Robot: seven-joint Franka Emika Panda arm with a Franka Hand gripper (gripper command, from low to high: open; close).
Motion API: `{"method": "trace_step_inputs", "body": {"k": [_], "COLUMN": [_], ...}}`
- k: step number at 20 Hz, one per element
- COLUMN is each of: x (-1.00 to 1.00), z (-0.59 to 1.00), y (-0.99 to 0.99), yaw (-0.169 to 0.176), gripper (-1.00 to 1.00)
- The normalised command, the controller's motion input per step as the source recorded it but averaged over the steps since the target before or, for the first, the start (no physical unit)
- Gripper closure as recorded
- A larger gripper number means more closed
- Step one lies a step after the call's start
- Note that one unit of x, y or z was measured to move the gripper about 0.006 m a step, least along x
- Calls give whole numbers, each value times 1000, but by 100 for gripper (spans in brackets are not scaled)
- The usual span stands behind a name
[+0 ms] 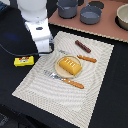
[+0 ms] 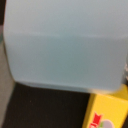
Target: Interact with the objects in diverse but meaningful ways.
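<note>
The light blue carton point(image 2: 65, 45) fills the wrist view, very close to the camera; in the exterior view it is hidden behind the arm. My gripper point(image 1: 45, 48) hangs low over the mat's far left corner, and its fingers are not visible. The yellow block point(image 1: 23, 61) lies on the dark table just beside it and shows in the wrist view point(image 2: 107, 112) next to the carton. The orange-brown bread loaf point(image 1: 69, 65) sits on a small plate at the mat's middle. The dark brown sausage point(image 1: 83, 46) lies on the mat beyond it.
A striped placemat point(image 1: 40, 87) covers the table's middle. An orange-handled knife point(image 1: 86, 58) and an orange-handled fork point(image 1: 66, 80) flank the plate. Two grey pots point(image 1: 67, 8) point(image 1: 90, 14) and a beige bowl point(image 1: 123, 17) stand on the brown board at the back.
</note>
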Motion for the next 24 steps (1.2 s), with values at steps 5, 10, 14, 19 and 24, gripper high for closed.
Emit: {"method": "trace_step_inputs", "body": {"k": [5, 10, 14, 19, 24], "x": [-70, -551, -661, -610, -379], "z": [840, 114, -355, -487, -550], "y": [-189, -457, -596, -498, -11], "yaw": [-94, -16, 0, 9, 43], "gripper": [-100, -100, -100, -100, -100]}}
